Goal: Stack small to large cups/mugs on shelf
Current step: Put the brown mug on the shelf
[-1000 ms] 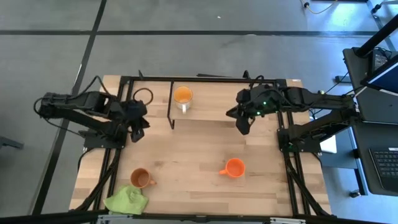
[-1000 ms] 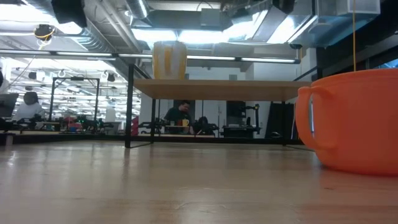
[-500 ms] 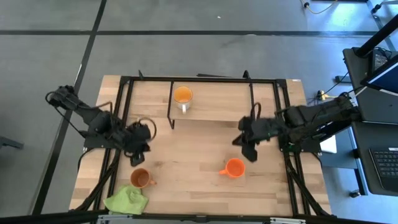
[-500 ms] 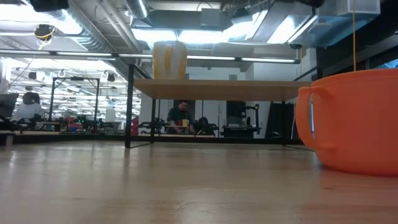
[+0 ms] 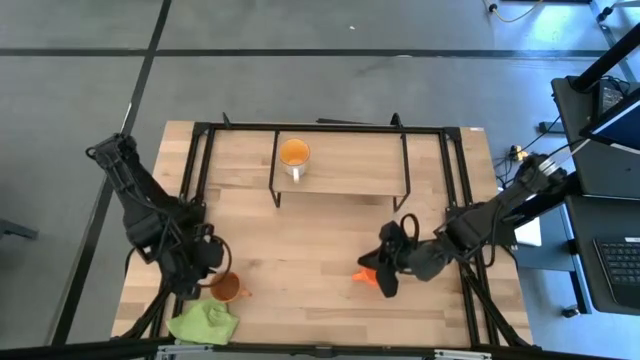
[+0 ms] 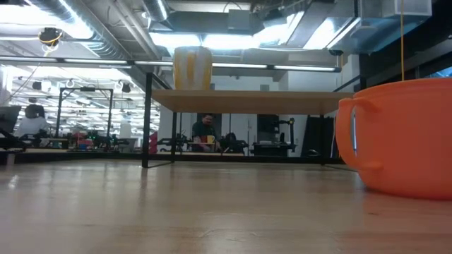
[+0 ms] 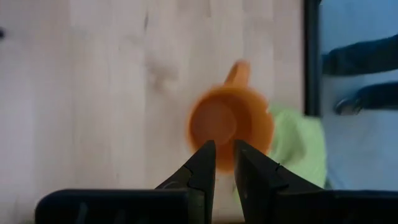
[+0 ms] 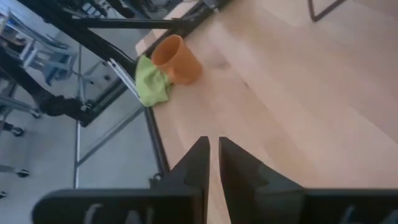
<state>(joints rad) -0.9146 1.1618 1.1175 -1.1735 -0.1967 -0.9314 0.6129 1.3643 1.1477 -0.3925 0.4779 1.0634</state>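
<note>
The green cloth (image 5: 204, 323) lies at the table's (image 5: 300, 240) near left corner, touching the brown mug (image 5: 227, 288). The left gripper (image 5: 205, 262) hangs just over that mug, jaws nearly together and grasping nothing. The right gripper (image 5: 385, 280) covers most of the orange mug (image 6: 402, 137), jaws likewise narrow and empty. The white mug (image 5: 294, 155) stands on the shelf (image 5: 345, 165) at its left end. Black frame rails border the light-wood table. Beyond it lies an open workshop with people seated. No writing is legible.
</note>
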